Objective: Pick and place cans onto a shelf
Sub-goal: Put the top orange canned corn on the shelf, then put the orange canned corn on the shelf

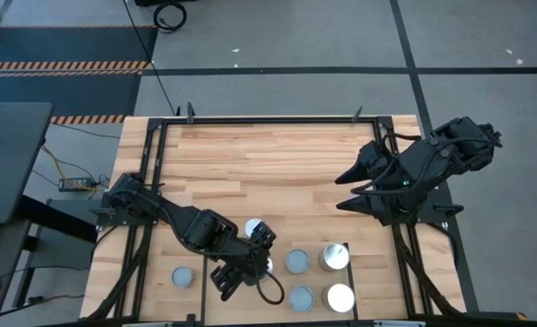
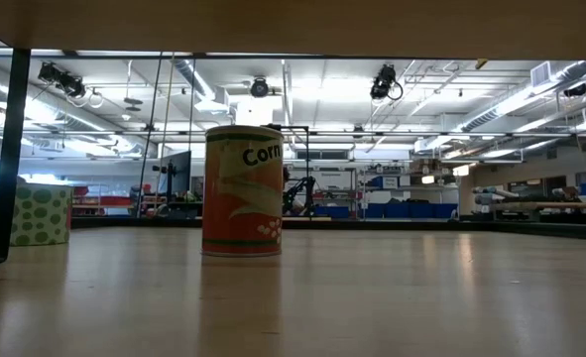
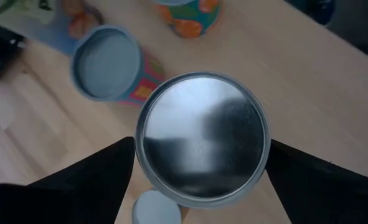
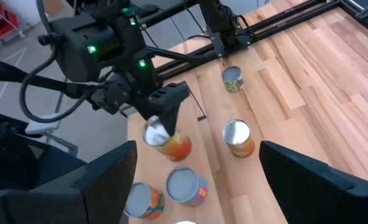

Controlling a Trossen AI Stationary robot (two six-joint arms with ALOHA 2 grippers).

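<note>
Near edge of the table, left of centre: your left gripper (image 3: 202, 186) hangs straight over one can (image 3: 202, 140), both dark fingers still above its rim
Left tool: spread wide, above the can and not pinching it as far as you can see
Right tool: the right gripper (image 1: 343, 193) waits over the right side of the table, fingers wide apart, nothing between them
Target can: upright, bright silver lid, orange printed sides in the right wrist view; another can (image 3: 106, 62) with a grey-blue lid stands just beside it
How it will handle: judge it stiff and fairly heavy for its size; metal walls will not give, so a firm squeeze is safe
Slip risk: the printed label looks smooth and the body is round, so an off-centre pinch could let it twist or squirt out
Where to grip: take the side wall below the lid rim, fingers across the full width, well down so the rim sits above the pads
Knock risk: neighbours stand close, so go down and come up straight
Cans counted: seven lids in the high view, all clustered along the near edge; three grey-blue, four silver or white
Low view: two cans only, a corn can (image 2: 243, 191) and a green-dotted can (image 2: 40, 213); you cannot match them to the seven
Shelf: one; the wood band (image 2: 273, 25) across the top of the low view looks like its underside
Arms: two
</note>
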